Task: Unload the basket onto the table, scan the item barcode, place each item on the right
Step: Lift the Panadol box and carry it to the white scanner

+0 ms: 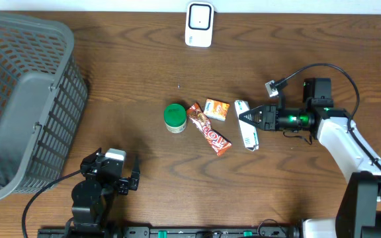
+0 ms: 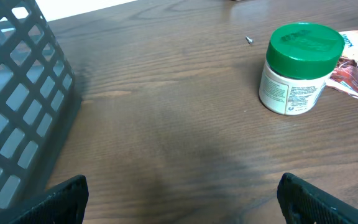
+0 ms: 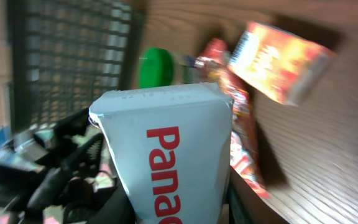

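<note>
A white box with red lettering fills the middle of the right wrist view, and my right gripper is shut on its lower part. From overhead the same box lies lengthwise across the tip of the right gripper, right of the other items. A white scanner-like device stands at the table's far edge, well apart from the box. No barcode shows on the box. My left gripper is open above bare wood near the front edge.
A green-lidded jar, a red-brown snack bar and a small orange box lie together mid-table, just left of the held box. A grey plastic basket fills the left side. The jar stands ahead-right of the left gripper.
</note>
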Robot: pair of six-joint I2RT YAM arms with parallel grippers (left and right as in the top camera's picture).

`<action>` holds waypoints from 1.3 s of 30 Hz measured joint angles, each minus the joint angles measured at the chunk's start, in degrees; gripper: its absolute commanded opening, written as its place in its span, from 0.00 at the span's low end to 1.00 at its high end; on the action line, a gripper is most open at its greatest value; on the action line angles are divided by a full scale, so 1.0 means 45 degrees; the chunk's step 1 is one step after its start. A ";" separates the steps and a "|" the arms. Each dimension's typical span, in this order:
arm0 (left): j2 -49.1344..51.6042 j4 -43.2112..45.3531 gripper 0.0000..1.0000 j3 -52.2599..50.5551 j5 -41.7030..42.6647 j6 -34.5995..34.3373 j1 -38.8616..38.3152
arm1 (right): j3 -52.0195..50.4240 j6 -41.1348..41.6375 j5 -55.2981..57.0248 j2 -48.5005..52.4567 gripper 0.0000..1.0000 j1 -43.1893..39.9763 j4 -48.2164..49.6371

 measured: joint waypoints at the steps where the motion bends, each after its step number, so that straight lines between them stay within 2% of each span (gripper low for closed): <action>1: 0.0000 0.0005 0.98 0.0000 0.0000 0.0000 0.0000 | -0.0010 -0.0063 -0.0277 -0.0092 0.19 0.0000 0.0151; 6: 0.0000 0.0000 0.98 0.0000 0.0000 0.0000 0.0000 | -0.0024 0.0175 -0.1613 -0.0758 0.18 0.0010 0.1457; 10: 0.0000 0.0000 0.98 0.0000 0.0000 0.0000 0.0000 | -0.0024 0.1530 -0.2152 -0.1477 0.18 0.0010 0.2375; 20: 0.0000 0.0000 0.98 0.0000 0.0000 0.0000 0.0000 | -0.0024 0.3016 -0.1904 -0.3254 0.20 0.0121 0.2463; 24: 0.0000 0.0000 0.98 0.0000 -0.0005 0.0000 0.0000 | -0.0024 0.3157 0.0452 -0.3594 0.21 0.1069 0.2501; 32: 0.0000 0.0000 0.98 0.0000 0.0000 0.0000 0.0000 | 0.0053 0.3274 0.6985 -0.3502 0.24 0.4104 0.3298; 39: 0.0000 -0.0005 0.98 0.0000 -0.0005 0.0000 0.0000 | 0.2161 0.2526 1.0933 -0.1423 0.23 0.4784 0.3342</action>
